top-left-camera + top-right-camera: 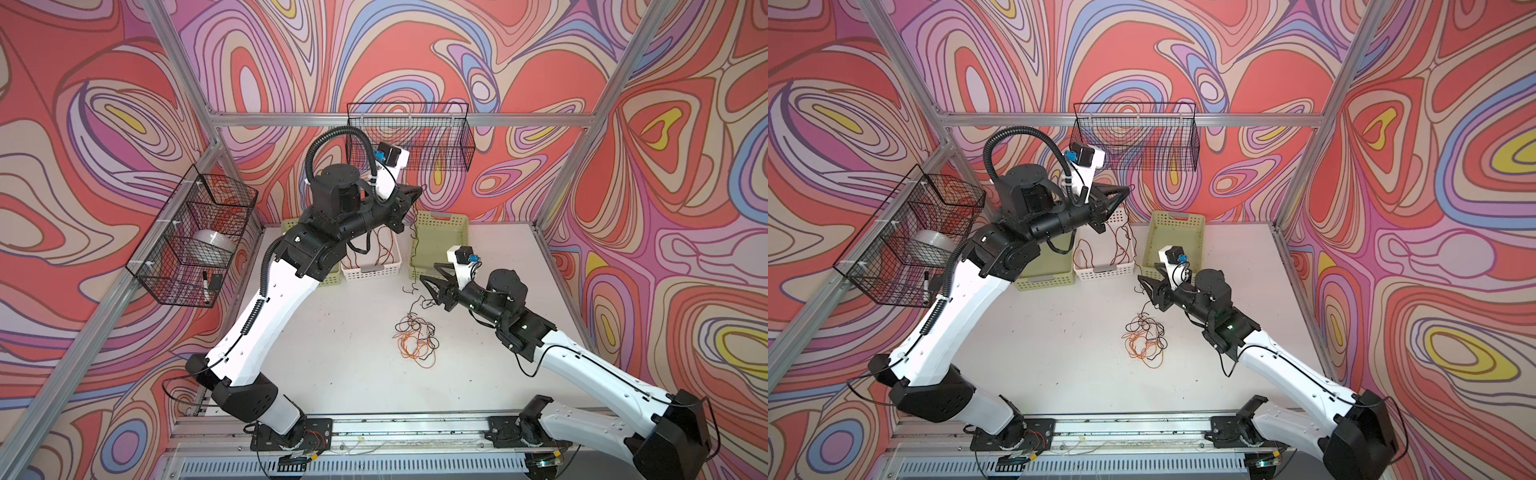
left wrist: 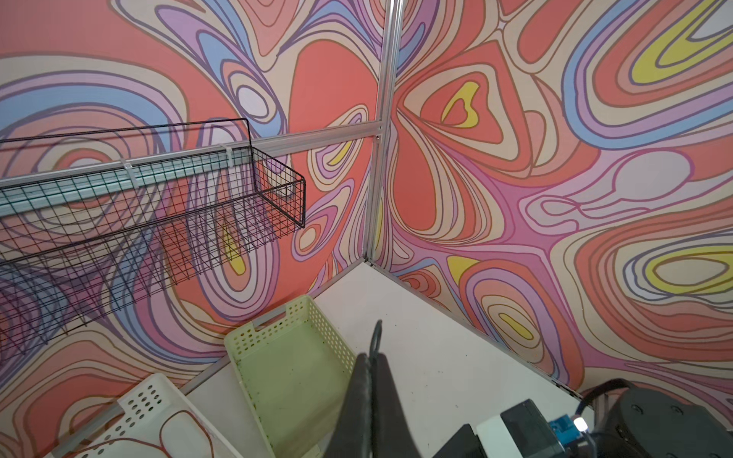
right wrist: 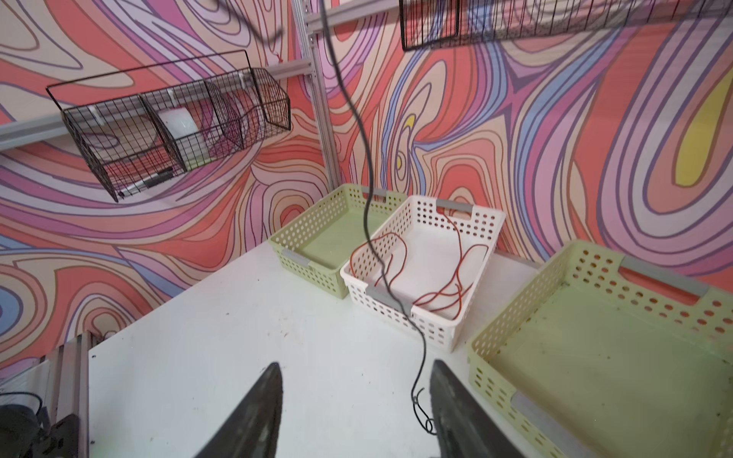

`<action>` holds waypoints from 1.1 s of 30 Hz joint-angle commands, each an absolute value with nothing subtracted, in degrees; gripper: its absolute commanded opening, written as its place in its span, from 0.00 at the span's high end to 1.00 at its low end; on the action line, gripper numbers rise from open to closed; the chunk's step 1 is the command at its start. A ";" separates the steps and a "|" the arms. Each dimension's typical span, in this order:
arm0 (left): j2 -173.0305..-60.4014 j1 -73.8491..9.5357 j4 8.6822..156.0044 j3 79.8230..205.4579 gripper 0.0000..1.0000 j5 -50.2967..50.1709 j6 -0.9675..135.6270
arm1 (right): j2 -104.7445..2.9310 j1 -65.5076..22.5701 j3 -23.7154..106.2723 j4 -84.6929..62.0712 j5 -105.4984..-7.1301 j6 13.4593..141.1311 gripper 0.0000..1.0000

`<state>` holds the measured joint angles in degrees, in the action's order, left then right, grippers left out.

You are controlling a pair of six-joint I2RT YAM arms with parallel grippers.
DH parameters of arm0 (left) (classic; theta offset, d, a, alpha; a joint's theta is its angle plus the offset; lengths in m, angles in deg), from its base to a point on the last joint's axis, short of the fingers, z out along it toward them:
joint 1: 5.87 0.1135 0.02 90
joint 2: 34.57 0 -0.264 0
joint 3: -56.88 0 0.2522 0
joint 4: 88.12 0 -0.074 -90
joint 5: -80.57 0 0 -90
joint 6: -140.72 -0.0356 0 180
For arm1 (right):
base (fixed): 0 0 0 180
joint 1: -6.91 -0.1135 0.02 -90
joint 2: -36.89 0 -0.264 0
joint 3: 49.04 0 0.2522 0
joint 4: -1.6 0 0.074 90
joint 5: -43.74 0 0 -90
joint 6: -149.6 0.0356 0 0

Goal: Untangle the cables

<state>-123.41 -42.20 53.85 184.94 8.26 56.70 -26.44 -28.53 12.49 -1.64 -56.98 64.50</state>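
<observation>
Nearest the base rail, the tangle is lying on the tabletop. Loops of the orange cable are crossing darker loops, all flat and with no single long axis.

Just beyond it, the right claw is hovering well above the table with its fingers apart, gripping nothing. The curled lower run of the black cable is lying just beside one finger.

Farther back, the reddish-brown cable is resting inside the white basket, clear of the tangle.

Farthest and highest, the left claw is pressing its fingers together on the black cable's upper end. That cable's long axis is running nearly vertical, from the raised claw down to the tabletop. Its lower end is appearing to lead toward the tangle.

Judged step: the black cable is being drawn out. This is likely going best with the left claw rising slowly and straight up. If orange loops are lifting too, the right claw should be pinning or gripping the cord low down.
</observation>
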 commanded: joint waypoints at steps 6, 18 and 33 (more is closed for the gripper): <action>-120.47 -42.07 58.60 180.91 1.00 14.20 60.71 | -35.30 -28.61 19.53 1.66 -55.19 64.00 0.40; -117.45 -42.08 60.52 176.10 1.00 15.76 61.88 | -38.72 -26.99 19.67 5.99 -50.07 68.12 0.84; -105.29 -37.34 71.46 150.54 0.66 14.05 67.09 | -33.68 -22.35 31.44 -9.77 -45.26 55.06 1.00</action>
